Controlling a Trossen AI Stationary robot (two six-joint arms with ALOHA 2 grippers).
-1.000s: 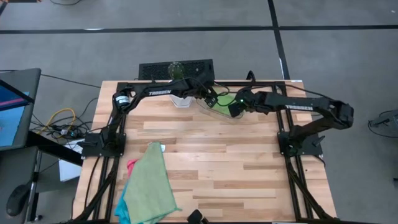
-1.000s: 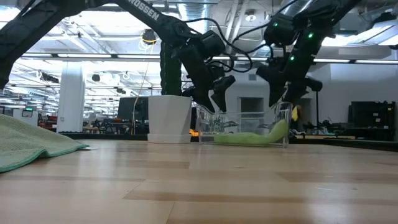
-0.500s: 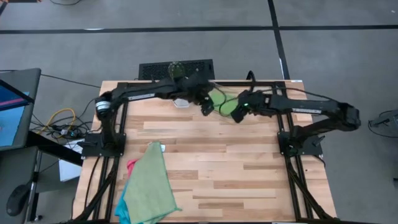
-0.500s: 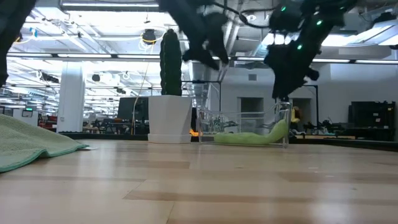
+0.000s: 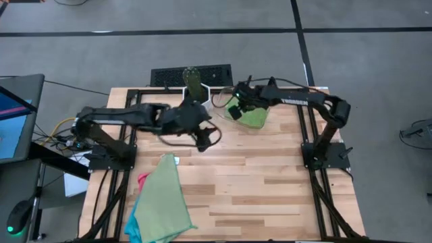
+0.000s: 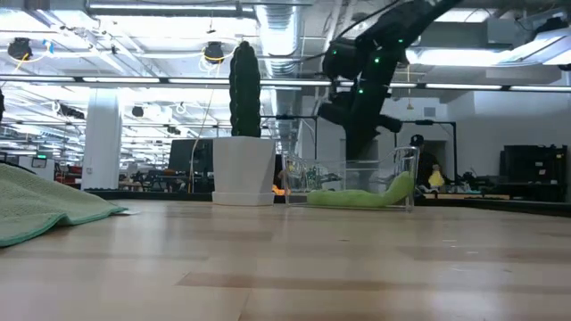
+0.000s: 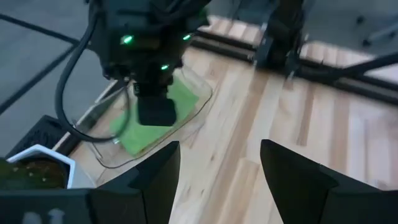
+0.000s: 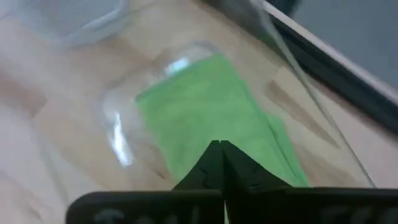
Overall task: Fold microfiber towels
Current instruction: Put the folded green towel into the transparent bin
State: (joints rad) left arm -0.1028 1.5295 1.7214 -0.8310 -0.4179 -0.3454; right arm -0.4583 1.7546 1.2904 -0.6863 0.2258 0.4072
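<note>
A folded light green towel (image 5: 254, 117) lies flat in the clear plastic tray (image 6: 299, 178) at the table's far side, one end leaning up the tray's wall (image 6: 402, 185). My right gripper (image 8: 221, 149) hangs just above this towel, shut, with nothing between its fingers. My left gripper (image 7: 217, 177) hovers open over bare wood near the table's middle (image 5: 204, 138), pointing toward the tray. A stack of towels lies at the near left: a light green one (image 5: 164, 201) on top, pink (image 5: 142, 179) and turquoise (image 5: 132, 231) edges showing beneath.
A cactus in a white pot (image 6: 243, 169) stands just left of the tray at the far edge, with a black box (image 5: 169, 74) behind it. Bare wood (image 5: 256, 182) stretches over the middle and right of the table.
My left gripper has pulled back from the tray toward the table's left and near side and risen, staying open. My right gripper has shut and moved left over the tray. The towel in the tray has stayed where it was.
</note>
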